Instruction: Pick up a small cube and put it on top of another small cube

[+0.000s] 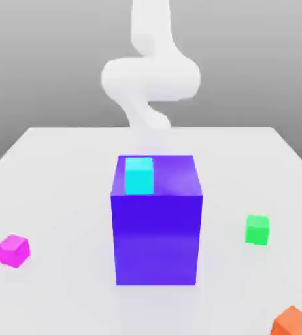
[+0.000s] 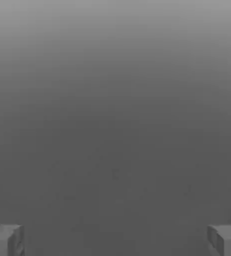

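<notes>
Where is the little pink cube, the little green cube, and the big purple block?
small pink cube (image 1: 13, 250), exterior view, on its front face.
small green cube (image 1: 257, 230), exterior view, on its front face.
big blue-purple block (image 1: 157, 239), exterior view, middle of its front face.

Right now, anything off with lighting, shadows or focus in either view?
Exterior view: even, soft light; only faint shadows under the magenta cube and the blue block; the white arm looks hazy against the grey. Hand view: a plain grey gradient, darker lower down, between the open gripper's fingertips.
</notes>
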You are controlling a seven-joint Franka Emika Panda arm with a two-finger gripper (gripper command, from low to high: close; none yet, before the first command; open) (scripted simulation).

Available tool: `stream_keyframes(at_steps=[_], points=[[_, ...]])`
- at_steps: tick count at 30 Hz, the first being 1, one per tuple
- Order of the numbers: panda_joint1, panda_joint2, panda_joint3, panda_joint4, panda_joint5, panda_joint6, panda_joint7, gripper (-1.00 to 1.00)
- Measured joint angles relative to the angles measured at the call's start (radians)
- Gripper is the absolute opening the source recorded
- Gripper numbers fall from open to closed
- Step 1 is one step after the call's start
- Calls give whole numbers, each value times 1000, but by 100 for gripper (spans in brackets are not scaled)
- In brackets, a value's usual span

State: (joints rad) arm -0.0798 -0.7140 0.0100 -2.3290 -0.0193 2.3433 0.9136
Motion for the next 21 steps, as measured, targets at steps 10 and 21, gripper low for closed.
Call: stream_keyframes(at_steps=[10, 21], points=[[-294, 348, 0, -116, -77, 173, 457, 0], [-524, 721, -107, -244, -56, 365, 878, 0]])
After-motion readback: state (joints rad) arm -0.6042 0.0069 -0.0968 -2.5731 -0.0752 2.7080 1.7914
